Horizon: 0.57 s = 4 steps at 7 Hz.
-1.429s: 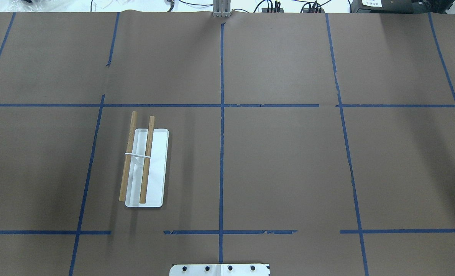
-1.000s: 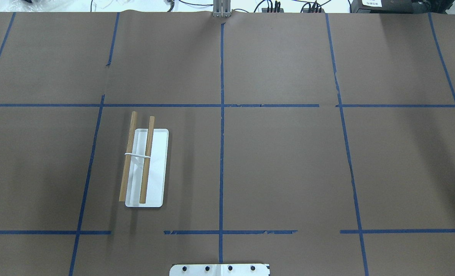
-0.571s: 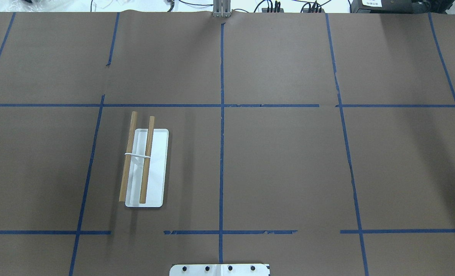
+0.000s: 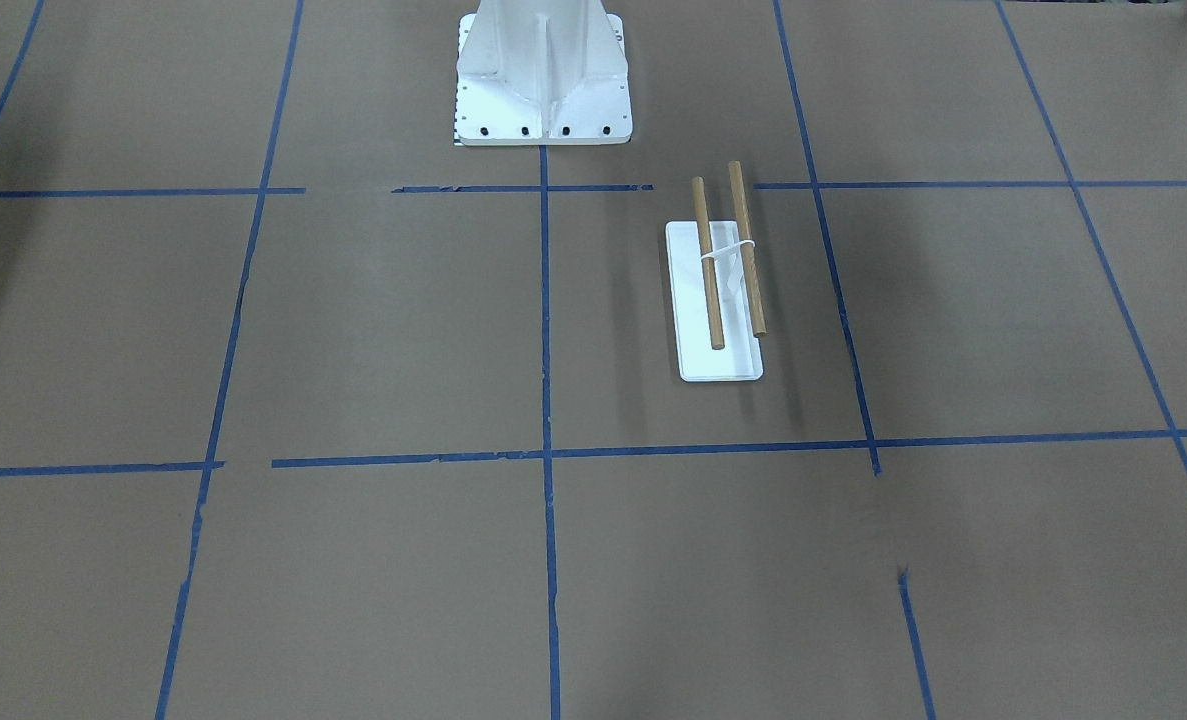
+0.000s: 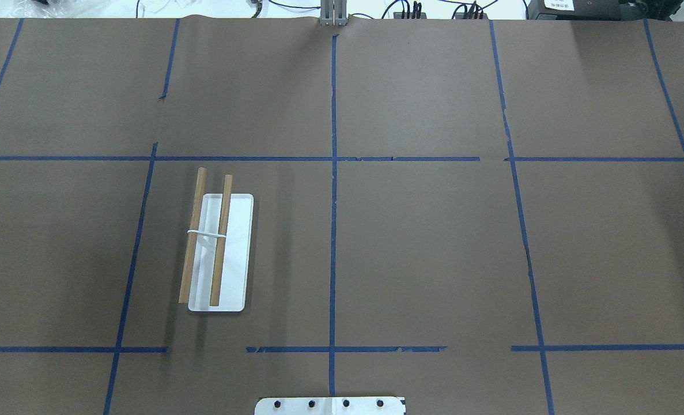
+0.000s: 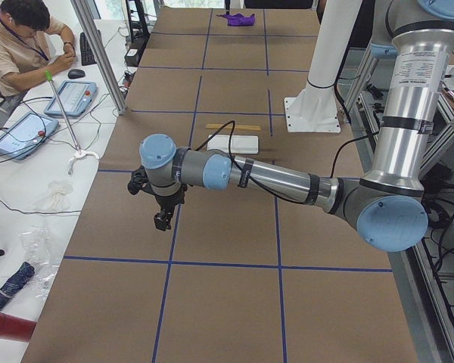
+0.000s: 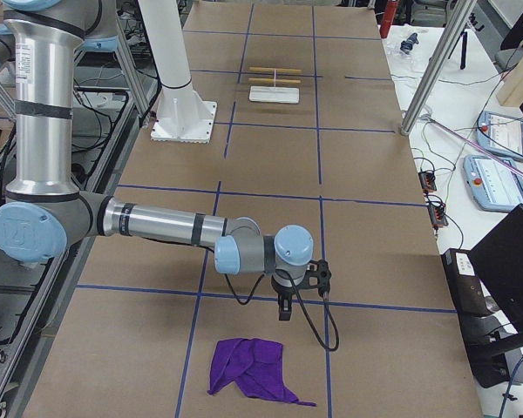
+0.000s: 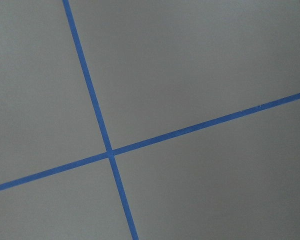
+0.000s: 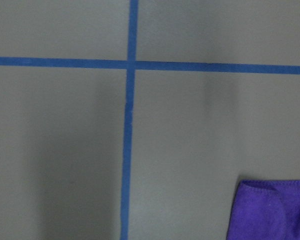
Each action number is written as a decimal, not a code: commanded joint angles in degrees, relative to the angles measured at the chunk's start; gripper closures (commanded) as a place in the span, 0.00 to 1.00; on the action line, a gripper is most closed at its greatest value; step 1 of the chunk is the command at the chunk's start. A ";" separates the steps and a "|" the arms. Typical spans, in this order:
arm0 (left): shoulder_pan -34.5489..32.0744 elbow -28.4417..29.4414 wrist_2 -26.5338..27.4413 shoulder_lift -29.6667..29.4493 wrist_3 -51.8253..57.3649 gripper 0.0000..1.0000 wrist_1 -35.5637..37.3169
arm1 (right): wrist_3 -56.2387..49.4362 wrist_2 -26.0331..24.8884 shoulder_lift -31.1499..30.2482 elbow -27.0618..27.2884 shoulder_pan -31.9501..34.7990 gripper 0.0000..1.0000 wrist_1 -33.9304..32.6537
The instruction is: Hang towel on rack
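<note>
The rack is a white base (image 5: 235,253) that carries two wooden bars (image 5: 222,239). It stands left of the table's middle and also shows in the front view (image 4: 718,365), the left view (image 6: 233,142) and the right view (image 7: 275,94). The purple towel (image 7: 248,370) lies crumpled on the table at the far right end. A corner of it shows in the right wrist view (image 9: 275,210), and it is small in the left view (image 6: 238,19). My left gripper (image 6: 163,221) hovers over the table's left end. My right gripper (image 7: 285,309) hovers just short of the towel. The right one is open; I cannot tell whether the left one is open or shut.
The robot's white pedestal (image 4: 543,70) stands at the table's near middle edge (image 5: 330,405). Blue tape lines cross the brown table cover. An operator (image 6: 15,38) sits beside the far side with teach pendants (image 6: 23,132). A laptop (image 7: 506,261) stands off the table.
</note>
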 commanded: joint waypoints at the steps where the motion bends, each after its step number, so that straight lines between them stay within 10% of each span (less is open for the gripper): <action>1: 0.10 0.43 -0.04 -0.05 -0.02 0.00 -1.25 | 0.56 -0.99 3.42 -18.69 0.16 0.00 15.36; 4: 0.02 0.60 -0.04 0.04 -0.02 0.00 -2.13 | 2.66 -2.92 5.09 -22.43 -0.02 0.01 15.60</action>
